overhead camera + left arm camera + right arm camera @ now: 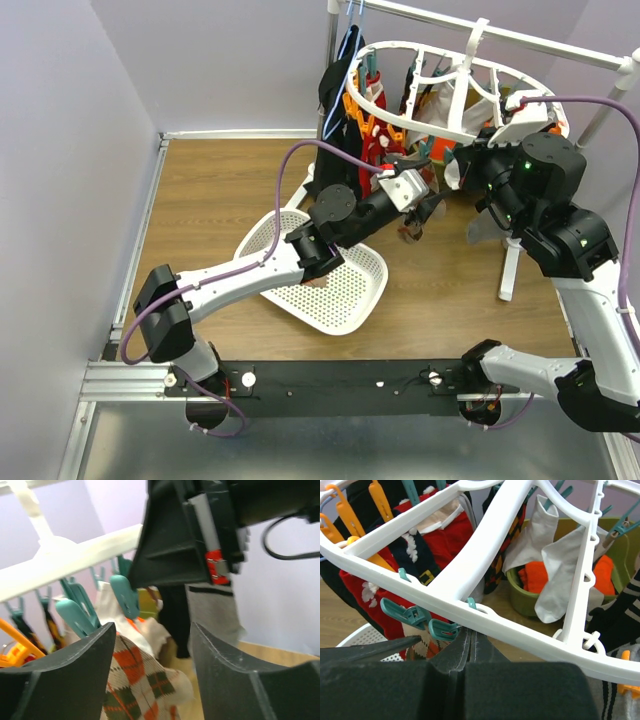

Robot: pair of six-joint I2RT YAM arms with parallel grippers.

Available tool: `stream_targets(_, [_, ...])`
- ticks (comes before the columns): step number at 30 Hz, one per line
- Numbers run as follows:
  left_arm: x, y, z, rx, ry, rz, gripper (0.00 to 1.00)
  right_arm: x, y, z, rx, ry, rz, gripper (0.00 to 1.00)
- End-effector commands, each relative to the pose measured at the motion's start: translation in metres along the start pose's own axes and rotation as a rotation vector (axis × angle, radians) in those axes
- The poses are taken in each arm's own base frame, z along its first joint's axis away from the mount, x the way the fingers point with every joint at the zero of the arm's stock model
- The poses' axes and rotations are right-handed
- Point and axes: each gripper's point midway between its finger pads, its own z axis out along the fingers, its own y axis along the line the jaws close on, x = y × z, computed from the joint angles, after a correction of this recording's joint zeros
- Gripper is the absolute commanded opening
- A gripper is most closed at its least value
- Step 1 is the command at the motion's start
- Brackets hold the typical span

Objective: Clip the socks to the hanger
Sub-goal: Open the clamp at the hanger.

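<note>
Hanger (490,550): hangs over the worktop's far edge, right of centre.
Left gripper (152,645): jaws apart, nothing clamped.
Right gripper (470,640): jaws together under the hanger's rim.
Argyle sock (135,680): shows between your left jaws; raise its cuff squarely.
Teal clip (124,595): open it first.

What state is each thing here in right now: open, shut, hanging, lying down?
Left gripper, open.
Right gripper, shut, just under the hanger's rim.
Hanger, hanging up, partly loaded.
Argyle sock, dangling below the teal clips; whether it is clipped, cannot tell.
White sock, hanging from the hanger.
Basket, lying mouth up.
</note>
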Motion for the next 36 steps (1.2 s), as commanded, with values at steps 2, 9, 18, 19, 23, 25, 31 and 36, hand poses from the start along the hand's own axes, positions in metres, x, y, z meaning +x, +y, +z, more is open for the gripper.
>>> stream_targets(2, [0.003,0.019,0.011,-0.116,-0.039,0.094,0.63,-0.004,0.015,-0.005,-0.086,0.009,0.012,0.01])
stream_targets(9, [0.022,0.027,0.022,-0.171,-0.007,0.104,0.50,0.000,0.020,-0.005,-0.115,0.021,0.019,0.01])
stream_targets(18, [0.019,0.039,0.029,-0.227,-0.039,0.075,0.49,0.006,0.024,-0.006,-0.136,0.028,0.038,0.01])
stream_targets(19, [0.016,0.041,0.029,-0.233,-0.052,0.072,0.49,0.007,0.024,-0.006,-0.137,0.031,0.036,0.01])
stream_targets(23, [0.008,0.046,0.028,-0.248,-0.078,0.074,0.49,0.010,0.024,-0.007,-0.138,0.037,0.050,0.01])
stream_targets(25, [0.006,0.045,0.027,-0.237,-0.090,0.076,0.46,0.011,0.023,-0.007,-0.132,0.036,0.053,0.01])
stream_targets(31, [0.006,0.037,0.027,-0.192,-0.101,0.074,0.22,0.011,0.025,-0.008,-0.138,0.034,0.071,0.01])
stream_targets(36, [0.001,0.037,0.026,-0.191,-0.111,0.073,0.04,0.004,0.024,-0.013,-0.139,0.010,0.100,0.18])
